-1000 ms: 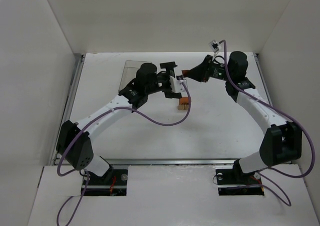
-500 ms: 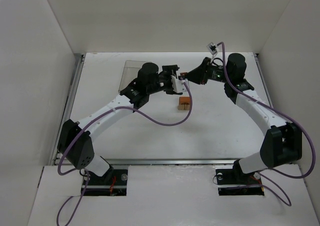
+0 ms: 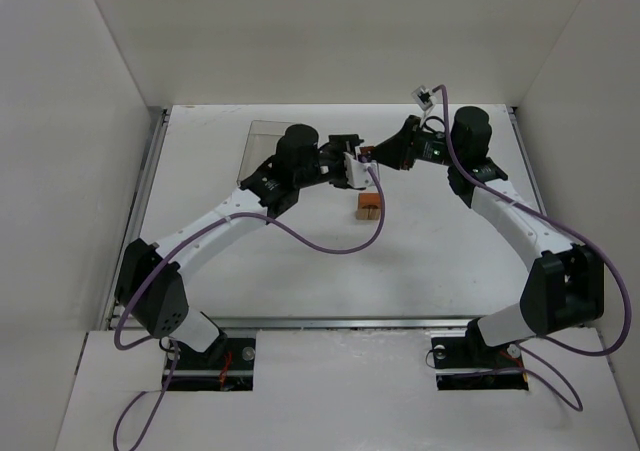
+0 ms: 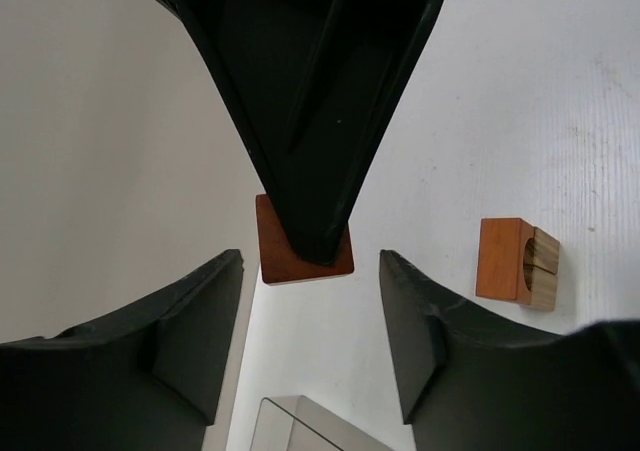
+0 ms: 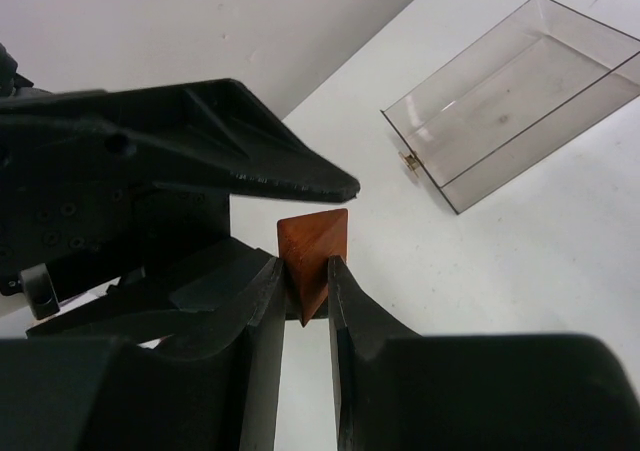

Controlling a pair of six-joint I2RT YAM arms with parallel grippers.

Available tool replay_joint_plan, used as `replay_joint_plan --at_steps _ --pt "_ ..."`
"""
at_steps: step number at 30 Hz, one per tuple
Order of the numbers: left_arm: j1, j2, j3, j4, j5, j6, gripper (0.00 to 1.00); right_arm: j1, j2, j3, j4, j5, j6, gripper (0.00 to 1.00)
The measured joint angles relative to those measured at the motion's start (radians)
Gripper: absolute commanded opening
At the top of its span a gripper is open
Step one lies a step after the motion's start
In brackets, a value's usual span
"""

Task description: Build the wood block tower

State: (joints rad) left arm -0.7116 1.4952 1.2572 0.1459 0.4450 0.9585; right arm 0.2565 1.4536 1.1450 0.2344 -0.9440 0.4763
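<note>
Two claws meet midair: right claw pinches the wedge between the spread left claw; tower sits on the surface just nearer. Slanted faces could squirt it out if the right lets go early.

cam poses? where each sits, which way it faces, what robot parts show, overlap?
Top external: above and behind the bases, looking down at the table; left arm and right arm whole, plus block stack.
Left wrist: on left arm, looking past its open left fingers at the right fingers pinching a reddish block.
Right wrist: on right arm, looking along its own fingers, past that block, to the clear box.
Shared: both wrist views show the block and the other arm's fingers.
</note>
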Motion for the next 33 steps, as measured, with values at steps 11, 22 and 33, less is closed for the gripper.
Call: replay_joint_plan --at_steps 11,22,33 --pt "0.000 0.000 0.006 -0.016 0.019 0.002 0.35 0.000 0.000 0.000 -0.018 0.000 -0.008 0.00" --pt "-0.003 0.000 0.006 -0.019 0.016 0.002 0.23 0.000 0.000 0.000 -0.024 0.001 -0.008 0.00" --pt "-0.005 0.000 0.064 -0.130 0.016 -0.010 0.05 0.000 0.000 0.000 -0.025 -0.010 -0.005 0.21"
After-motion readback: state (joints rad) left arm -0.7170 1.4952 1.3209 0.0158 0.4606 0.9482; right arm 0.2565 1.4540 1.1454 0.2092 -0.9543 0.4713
